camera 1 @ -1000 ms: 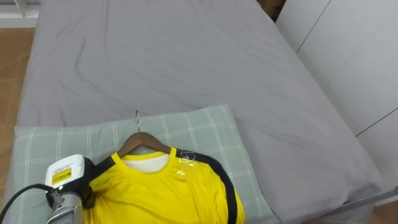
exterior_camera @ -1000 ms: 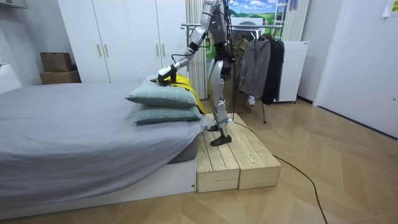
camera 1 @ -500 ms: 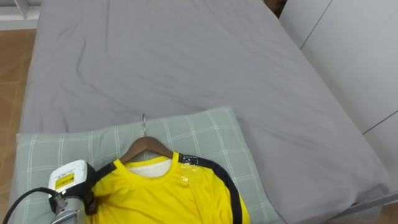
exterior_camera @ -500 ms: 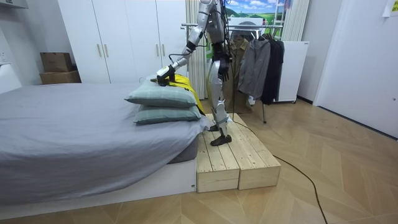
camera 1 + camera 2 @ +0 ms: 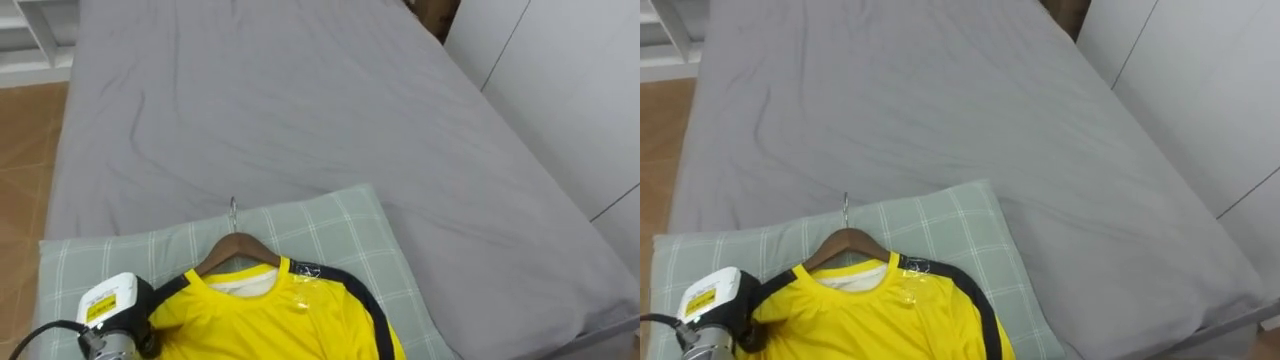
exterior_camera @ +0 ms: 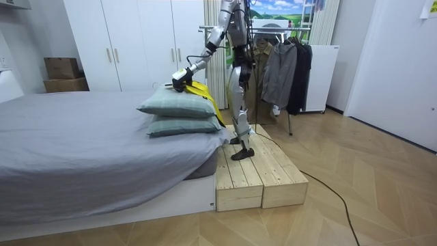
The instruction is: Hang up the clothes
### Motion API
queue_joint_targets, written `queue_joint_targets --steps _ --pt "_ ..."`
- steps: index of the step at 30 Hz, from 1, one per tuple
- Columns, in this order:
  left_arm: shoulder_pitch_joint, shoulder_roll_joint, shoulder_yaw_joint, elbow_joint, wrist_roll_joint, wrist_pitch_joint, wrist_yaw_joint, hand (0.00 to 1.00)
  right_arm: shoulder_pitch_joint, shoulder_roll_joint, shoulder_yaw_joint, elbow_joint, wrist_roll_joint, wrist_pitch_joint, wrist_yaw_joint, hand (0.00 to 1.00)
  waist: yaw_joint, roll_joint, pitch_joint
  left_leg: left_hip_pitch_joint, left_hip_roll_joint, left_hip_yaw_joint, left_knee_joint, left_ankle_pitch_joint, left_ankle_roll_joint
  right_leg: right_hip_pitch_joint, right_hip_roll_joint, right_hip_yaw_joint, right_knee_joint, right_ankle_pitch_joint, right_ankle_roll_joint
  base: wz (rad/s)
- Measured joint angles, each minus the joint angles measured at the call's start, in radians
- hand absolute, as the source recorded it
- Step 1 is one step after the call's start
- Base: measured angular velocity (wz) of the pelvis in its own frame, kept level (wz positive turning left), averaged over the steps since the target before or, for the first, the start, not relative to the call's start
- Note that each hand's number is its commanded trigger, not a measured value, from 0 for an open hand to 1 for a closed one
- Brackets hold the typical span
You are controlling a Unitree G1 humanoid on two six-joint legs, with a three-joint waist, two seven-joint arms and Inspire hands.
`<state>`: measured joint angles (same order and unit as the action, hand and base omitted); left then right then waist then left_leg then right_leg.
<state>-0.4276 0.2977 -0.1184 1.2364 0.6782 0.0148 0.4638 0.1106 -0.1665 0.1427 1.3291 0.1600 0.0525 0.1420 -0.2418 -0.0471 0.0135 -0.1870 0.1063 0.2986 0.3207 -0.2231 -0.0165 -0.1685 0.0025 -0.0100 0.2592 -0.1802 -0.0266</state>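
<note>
A yellow shirt [image 5: 285, 318] with black trim sits on a wooden hanger [image 5: 237, 247], whose metal hook points up the bed. Both lie on the upper of two green checked pillows [image 5: 335, 222] at the bed's near end. My left hand [image 5: 146, 316] comes in at the lower left and is shut on the shirt's shoulder, its fingers tucked into the cloth. In the room view that left hand [image 6: 181, 76] holds the yellow shirt [image 6: 201, 94] on the pillow. My right hand [image 6: 248, 77] hangs by my hip.
A grey bed [image 5: 300, 110] stretches ahead, with wooden floor [image 5: 25, 140] to its left and a white wardrobe [image 5: 580, 90] to its right. I stand on a wooden platform [image 6: 256, 171] beside the bed. A clothes rack [image 6: 287, 65] with dark garments stands behind me.
My left arm has barely moved, the shirt's shoulder still on the pillow. The eye view has shifted slightly, so the bed sits a little lower in it.
</note>
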Motion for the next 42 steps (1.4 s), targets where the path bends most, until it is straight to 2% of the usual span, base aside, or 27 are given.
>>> queue_joint_targets --steps 5,9,12,14,17,19,20,23,26,33,42 --pt "0.006 -0.011 0.006 -0.001 -0.09 -0.022 0.038 1.0 0.002 0.0 0.001 0.006 0.037 0.0 -0.023 0.0 0.0 0.005 0.0003 0.025 -0.004 -0.004 -0.009 0.001 -0.001 0.027 0.001 -0.01 -0.004 0.0 0.0 0.04" --pt "0.011 -0.021 0.005 -0.024 -0.137 -0.039 0.058 1.0 0.002 0.0 0.001 0.007 0.037 0.001 -0.033 0.0 0.0 0.011 0.0003 0.026 -0.013 -0.025 -0.013 0.001 -0.001 0.031 -0.001 -0.017 -0.003 0.001 0.002 0.09" --pt "0.082 -0.02 0.005 -0.122 -0.198 -0.055 0.087 1.0 0.003 0.0 0.0 0.004 0.032 0.001 -0.042 0.0 0.007 0.013 0.0003 0.045 -0.014 -0.027 -0.013 0.002 0.001 0.049 -0.001 -0.013 -0.004 0.002 0.003 -0.01" --pt "0.112 -0.02 0.005 -0.166 -0.196 -0.058 0.091 1.0 0.006 0.0 0.0 0.003 0.031 -0.001 -0.052 0.0 0.007 0.016 0.0002 0.056 -0.014 -0.029 -0.013 0.002 0.001 0.063 -0.001 -0.015 -0.006 0.002 0.003 0.04" --pt "0.121 -0.021 0.004 -0.216 -0.196 -0.063 0.093 1.0 0.006 0.0 -0.003 0.0 0.031 -0.009 -0.071 0.0 0.025 0.024 0.0003 0.058 -0.014 -0.03 -0.013 0.002 0.001 0.065 -0.001 -0.018 -0.005 0.002 0.003 0.01" --pt "0.131 -0.024 0.004 -0.251 -0.197 -0.068 0.094 1.0 0.006 -0.001 -0.004 -0.003 0.032 -0.01 -0.079 0.0 0.034 0.032 -0.0034 0.058 -0.014 -0.032 -0.011 0.002 0.001 0.067 -0.001 -0.021 -0.006 0.002 0.003 0.0" --pt "0.141 -0.025 0.004 -0.27 -0.2 -0.077 0.096 1.0 0.004 -0.002 -0.004 -0.006 0.032 -0.01 -0.085 0.0 0.035 0.038 -0.0063 0.058 -0.014 -0.034 -0.01 0.002 0.001 0.068 -0.001 -0.021 -0.006 0.002 0.003 0.0" --pt "0.155 -0.033 -0.002 -0.278 -0.218 -0.107 0.121 1.0 -0.002 -0.002 -0.004 -0.006 0.032 -0.012 -0.093 0.0 0.034 0.047 -0.0075 0.074 -0.014 -0.035 -0.01 0.002 0.001 0.092 -0.001 -0.023 -0.022 0.002 0.003 0.0" --pt "0.16 -0.04 -0.002 -0.316 -0.216 -0.108 0.121 1.0 -0.002 -0.002 -0.004 -0.004 0.033 -0.018 -0.096 0.0 0.029 0.05 -0.0081 0.077 -0.017 -0.054 -0.013 0.003 -0.001 0.115 -0.001 -0.041 -0.047 0.001 0.004 0.17" --pt "0.16 -0.042 -0.005 -0.327 -0.216 -0.135 0.146 1.0 -0.007 -0.002 -0.004 -0.002 0.038 -0.02 -0.097 0.0 0.029 0.051 -0.0082 0.104 -0.017 -0.062 -0.012 0.003 -0.002 0.152 0.0 -0.048 -0.058 0.002 0.003 0.04" --pt "0.164 -0.056 -0.007 -0.327 -0.215 -0.135 0.165 1.0 -0.001 -0.002 -0.009 -0.011 0.039 -0.019 -0.108 0.0 0.029 0.058 -0.0077 0.126 -0.018 -0.064 -0.014 0.003 -0.002 0.173 -0.001 -0.049 -0.056 0.002 0.003 0.0"
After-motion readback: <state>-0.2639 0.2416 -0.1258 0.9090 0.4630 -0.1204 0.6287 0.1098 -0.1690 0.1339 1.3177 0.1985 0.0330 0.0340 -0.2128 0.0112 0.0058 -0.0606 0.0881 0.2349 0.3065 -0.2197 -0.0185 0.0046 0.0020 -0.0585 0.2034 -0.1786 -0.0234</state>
